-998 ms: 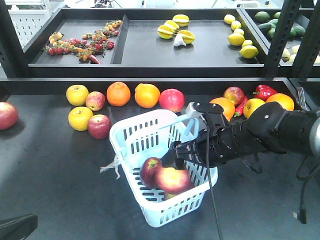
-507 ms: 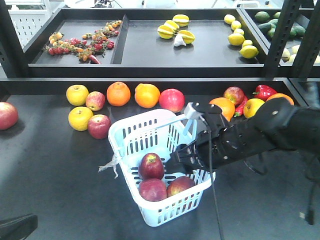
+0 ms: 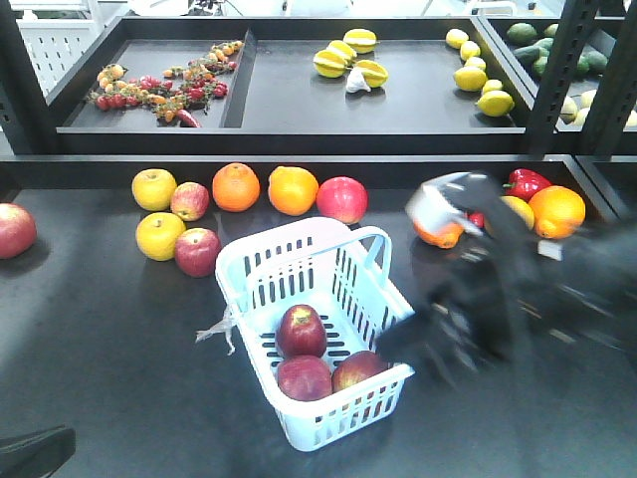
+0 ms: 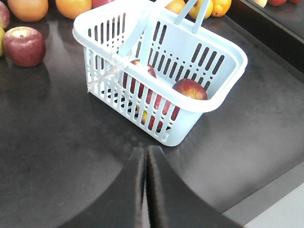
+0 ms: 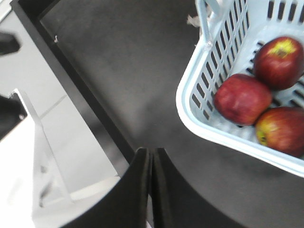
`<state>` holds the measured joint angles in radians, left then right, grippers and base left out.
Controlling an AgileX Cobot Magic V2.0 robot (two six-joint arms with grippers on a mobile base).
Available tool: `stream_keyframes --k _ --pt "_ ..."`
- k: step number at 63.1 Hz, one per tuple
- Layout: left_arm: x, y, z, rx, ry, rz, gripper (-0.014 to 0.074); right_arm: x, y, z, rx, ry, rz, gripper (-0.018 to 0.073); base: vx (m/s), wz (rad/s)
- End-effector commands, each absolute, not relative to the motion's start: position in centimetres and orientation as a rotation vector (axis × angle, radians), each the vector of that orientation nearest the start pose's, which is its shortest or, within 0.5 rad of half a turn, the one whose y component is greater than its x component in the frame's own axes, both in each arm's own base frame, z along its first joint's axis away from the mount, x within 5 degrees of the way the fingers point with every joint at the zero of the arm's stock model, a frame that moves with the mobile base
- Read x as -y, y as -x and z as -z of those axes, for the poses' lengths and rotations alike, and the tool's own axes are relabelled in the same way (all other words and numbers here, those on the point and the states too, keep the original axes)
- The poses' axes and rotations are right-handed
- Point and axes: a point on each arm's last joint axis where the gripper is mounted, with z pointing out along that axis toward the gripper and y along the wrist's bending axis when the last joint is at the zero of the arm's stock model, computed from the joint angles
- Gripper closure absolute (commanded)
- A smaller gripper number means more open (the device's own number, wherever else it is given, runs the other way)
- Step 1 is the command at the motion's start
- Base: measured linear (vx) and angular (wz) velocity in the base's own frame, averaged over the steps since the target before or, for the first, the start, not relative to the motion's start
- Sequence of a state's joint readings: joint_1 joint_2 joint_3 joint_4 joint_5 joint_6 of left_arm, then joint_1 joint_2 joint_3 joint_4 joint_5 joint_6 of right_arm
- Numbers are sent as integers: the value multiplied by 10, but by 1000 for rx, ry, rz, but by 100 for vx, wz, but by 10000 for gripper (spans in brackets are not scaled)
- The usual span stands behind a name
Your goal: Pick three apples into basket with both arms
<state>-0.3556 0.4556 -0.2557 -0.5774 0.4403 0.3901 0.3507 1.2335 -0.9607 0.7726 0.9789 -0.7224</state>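
Three dark red apples (image 3: 302, 330) (image 3: 304, 378) (image 3: 358, 369) lie in the pale blue-white basket (image 3: 261, 243) on the black shelf. The right wrist view shows them together (image 5: 242, 99) inside the basket's rim (image 5: 188, 109). The left wrist view shows an apple (image 4: 190, 89) behind the basket's slotted wall (image 4: 214, 56). My right arm (image 3: 488, 299) is motion-blurred just right of the basket. My right gripper (image 5: 152, 151) is shut and empty beside the basket, over the shelf. My left gripper (image 4: 146, 149) is shut and empty, well to the left of the basket.
Loose fruit lines the back of the shelf: yellow fruits (image 3: 154, 188), oranges (image 3: 236, 186), red apples (image 3: 341, 199) (image 3: 197, 251), another red apple (image 3: 12, 229) far left, and a red pepper (image 3: 526, 182). The upper shelf holds star fruit (image 3: 345, 57) and lemons (image 3: 471, 77). Black rack posts (image 3: 555, 70) stand at right.
An apple that lay on top of the pile settled into the basket beside the other two. My right gripper left the basket and pulled back to the right, now blurred with motion.
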Motion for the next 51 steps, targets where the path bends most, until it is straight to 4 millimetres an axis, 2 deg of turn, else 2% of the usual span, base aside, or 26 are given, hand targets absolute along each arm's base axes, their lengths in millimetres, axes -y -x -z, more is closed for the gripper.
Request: stream_keyframes --k 1,7,15,24,32,39,51 --pt "52 -84 -245 -1995 -318 562 603 -116 -167 -333 -2206 976 -773 564 0 0" --pt "52 -84 -245 -1994 -318 562 603 -100 -132 -327 -2159 996 -697 564 0 0" --pt "52 -84 -245 -1994 -318 562 603 -78 -93 -318 -2016 924 -575 564 0 0" --pt "52 -84 -245 -1994 -318 562 603 -57 -63 -304 -1874 795 -443 564 0 0" --pt "52 -84 -245 -1994 -318 562 603 -41 -52 -289 -1851 656 -345 564 0 0" --pt "52 -84 -245 -1994 -318 561 603 -33 -53 -272 -1905 576 -268 564 0 0" --pt "52 -84 -245 -1994 -318 561 603 -27 -58 -272 -1873 511 -202 564 0 0"
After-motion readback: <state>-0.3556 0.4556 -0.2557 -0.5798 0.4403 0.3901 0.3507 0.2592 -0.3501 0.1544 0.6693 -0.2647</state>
